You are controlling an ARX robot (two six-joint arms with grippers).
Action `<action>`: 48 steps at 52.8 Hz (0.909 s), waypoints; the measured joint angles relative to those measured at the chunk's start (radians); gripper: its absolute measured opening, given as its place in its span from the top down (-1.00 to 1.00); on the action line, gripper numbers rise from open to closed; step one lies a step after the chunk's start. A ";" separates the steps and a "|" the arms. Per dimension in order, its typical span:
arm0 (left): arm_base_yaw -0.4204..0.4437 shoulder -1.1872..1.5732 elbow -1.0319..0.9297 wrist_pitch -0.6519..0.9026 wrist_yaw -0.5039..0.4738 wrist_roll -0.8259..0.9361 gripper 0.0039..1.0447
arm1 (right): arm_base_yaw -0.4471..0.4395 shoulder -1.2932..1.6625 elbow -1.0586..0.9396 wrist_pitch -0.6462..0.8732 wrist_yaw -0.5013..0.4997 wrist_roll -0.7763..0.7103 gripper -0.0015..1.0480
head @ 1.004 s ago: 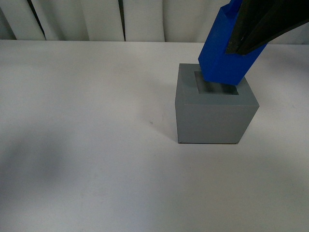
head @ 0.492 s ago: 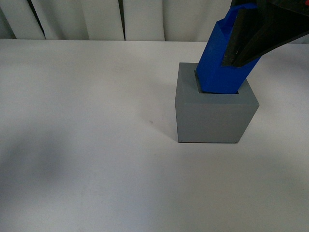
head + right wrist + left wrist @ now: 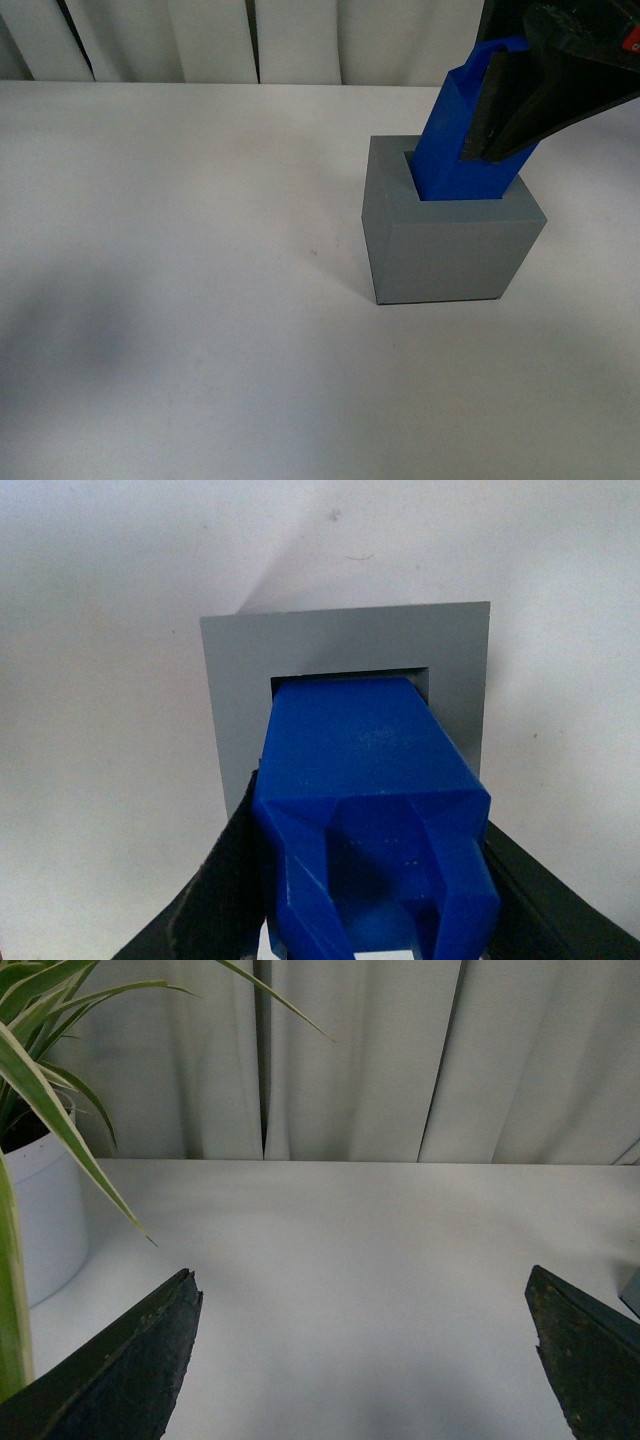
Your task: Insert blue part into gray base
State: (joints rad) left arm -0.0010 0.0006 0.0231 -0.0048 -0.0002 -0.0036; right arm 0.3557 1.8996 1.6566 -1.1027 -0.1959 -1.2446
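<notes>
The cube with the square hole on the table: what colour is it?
The gray base is plain matte gray, clearest in the front view.

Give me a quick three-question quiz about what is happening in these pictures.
1. True or false: the blue part lies flat beside the gray base.
2. Which gripper holds the blue part: A) left, B) right, C) neither?
3. What shows at the edge of the left wrist view?

Key
1. False: its lower end sits in the base's recess.
2. B: the right gripper is shut on it, and the left gripper is open and holds nothing.
3. A potted plant.
</notes>
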 joint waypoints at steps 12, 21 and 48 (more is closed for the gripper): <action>0.000 0.000 0.000 0.000 0.000 0.000 -0.89 | 0.000 0.000 -0.004 0.003 0.008 0.000 0.10; 0.000 0.000 0.000 0.000 0.000 0.000 -0.89 | 0.002 -0.002 -0.030 0.029 0.002 0.003 -0.23; 0.000 0.000 0.000 0.000 0.000 0.000 -0.89 | -0.103 -0.248 -0.206 0.158 -0.177 0.047 -0.86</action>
State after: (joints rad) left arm -0.0010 0.0006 0.0231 -0.0048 0.0002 -0.0036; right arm 0.2531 1.6520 1.4506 -0.9447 -0.3725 -1.1973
